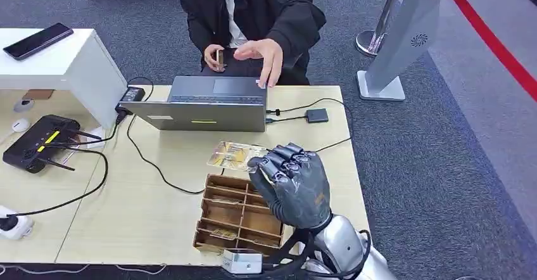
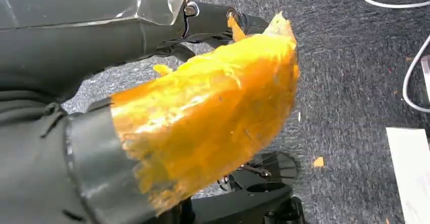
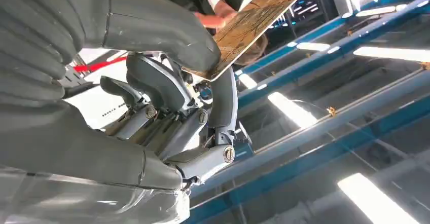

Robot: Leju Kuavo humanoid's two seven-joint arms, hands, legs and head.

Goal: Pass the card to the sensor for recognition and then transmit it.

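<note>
My right hand (image 1: 292, 182) is raised over the near right part of the table and pinches a gold patterned card (image 1: 235, 155) by one edge. Its thumb presses on the card's face in the right wrist view (image 3: 253, 21), with the hand (image 3: 127, 82) below it. The card sticks out toward the laptop (image 1: 202, 106), roughly level. A small black sensor box (image 1: 317, 115) lies on the table to the right of the laptop, cabled to it. A person's open hand (image 1: 263, 55) reaches over the laptop. My left hand (image 2: 203, 122), its thumb wrapped in orange tape, hangs over the floor holding nothing.
A wooden compartment box (image 1: 237, 213) with cards stands just under and left of my right hand. A black router (image 1: 38, 142) and its cables lie at the left. A phone (image 1: 38, 40) rests on a white shelf. A grey stand (image 1: 392, 58) rises beyond the table's right end.
</note>
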